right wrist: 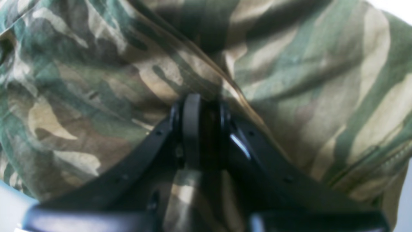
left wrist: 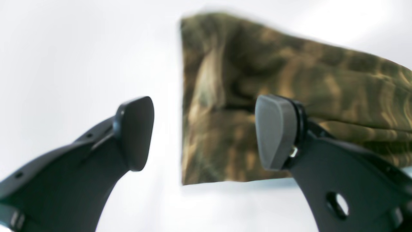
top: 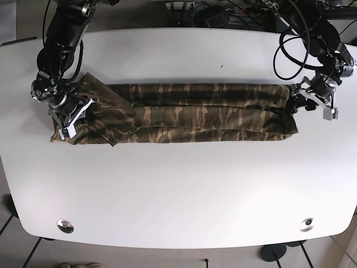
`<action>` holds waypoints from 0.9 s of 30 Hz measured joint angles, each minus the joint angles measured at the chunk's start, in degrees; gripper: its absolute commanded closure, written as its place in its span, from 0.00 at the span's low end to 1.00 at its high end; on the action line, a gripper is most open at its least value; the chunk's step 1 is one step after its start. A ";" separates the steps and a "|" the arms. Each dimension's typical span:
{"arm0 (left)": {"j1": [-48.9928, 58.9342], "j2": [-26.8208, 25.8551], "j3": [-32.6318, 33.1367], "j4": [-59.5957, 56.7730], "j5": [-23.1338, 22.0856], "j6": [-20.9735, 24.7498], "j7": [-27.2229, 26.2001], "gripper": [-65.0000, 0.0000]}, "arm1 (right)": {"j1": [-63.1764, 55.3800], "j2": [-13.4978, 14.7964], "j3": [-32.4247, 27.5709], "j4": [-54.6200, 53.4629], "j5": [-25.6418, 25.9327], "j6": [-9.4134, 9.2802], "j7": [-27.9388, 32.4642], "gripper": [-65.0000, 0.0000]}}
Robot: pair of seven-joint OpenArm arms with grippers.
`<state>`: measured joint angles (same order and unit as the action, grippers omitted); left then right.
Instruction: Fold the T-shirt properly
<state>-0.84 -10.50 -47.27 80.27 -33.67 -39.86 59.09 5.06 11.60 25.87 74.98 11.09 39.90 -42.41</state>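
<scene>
The camouflage T-shirt lies on the white table as a long strip folded lengthwise, running left to right. My right gripper is at the strip's bunched left end. In the right wrist view it is shut on a fold of the shirt. My left gripper is at the strip's right end. In the left wrist view it is open and holds nothing. One of its fingers is over the cloth and the other is over bare table.
Black cables and equipment crowd the table's far edge. Two round metal fittings sit near the front corners. The table's front half is bare white surface. Tiled floor shows beyond the edges.
</scene>
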 measured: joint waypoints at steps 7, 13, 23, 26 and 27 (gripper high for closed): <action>-2.34 -0.17 0.15 -8.79 -2.23 -0.09 -1.53 0.29 | 0.00 -0.02 -0.02 -0.02 0.02 0.00 0.00 0.88; -5.95 -0.70 2.60 -14.91 -3.65 -0.33 -3.21 0.36 | 0.00 -0.02 0.00 -0.02 0.02 0.00 0.00 0.88; -4.37 -0.68 9.07 -6.01 -0.87 4.94 0.35 0.90 | 0.00 -0.31 0.04 -0.02 0.39 0.17 0.02 0.88; -2.10 -1.03 12.24 3.43 -1.03 5.18 0.04 0.90 | -0.11 -0.35 0.04 -0.02 0.70 0.20 0.00 0.88; -1.14 -1.33 16.04 7.19 -0.68 5.38 0.04 0.90 | -0.11 -0.33 0.04 -0.02 0.70 0.20 -0.02 0.88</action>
<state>-1.98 -11.84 -31.22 87.46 -34.35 -34.48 59.13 4.95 11.27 25.91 74.96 11.79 40.10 -42.44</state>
